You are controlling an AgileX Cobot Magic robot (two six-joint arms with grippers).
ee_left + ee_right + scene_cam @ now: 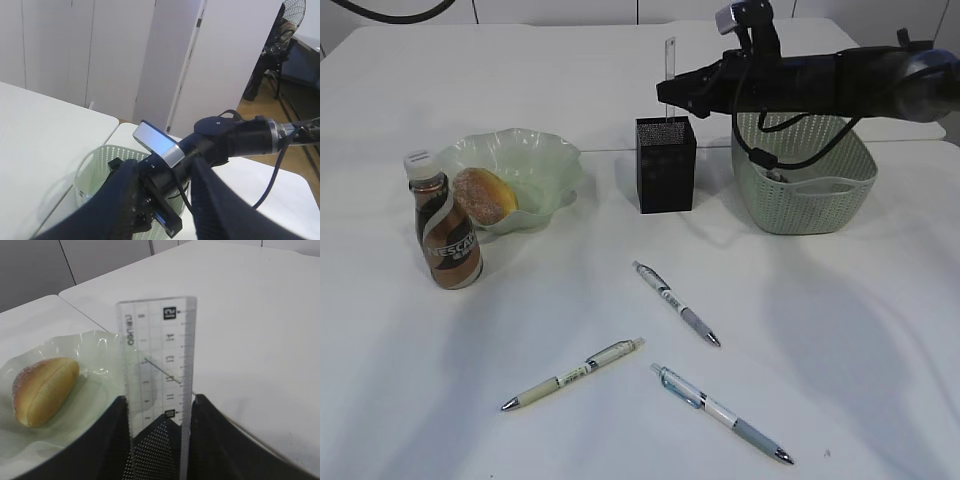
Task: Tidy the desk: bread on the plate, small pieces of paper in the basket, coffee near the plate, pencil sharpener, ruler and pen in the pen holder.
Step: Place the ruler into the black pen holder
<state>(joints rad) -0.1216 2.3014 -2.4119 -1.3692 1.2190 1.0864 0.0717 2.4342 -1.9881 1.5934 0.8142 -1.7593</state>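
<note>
The ruler (pixel 157 385) stands upright between the right gripper's (pixel 159 407) fingers, its long axis vertical, its lower end directly above the holder (pixel 666 165). The jaws still grip it. The left gripper (pixel 165 200) hangs empty, apparently open, farther off.

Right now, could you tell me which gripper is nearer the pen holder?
Right. The right gripper hangs just above the pen holder with the ruler; the left gripper is outside the exterior view.
</note>
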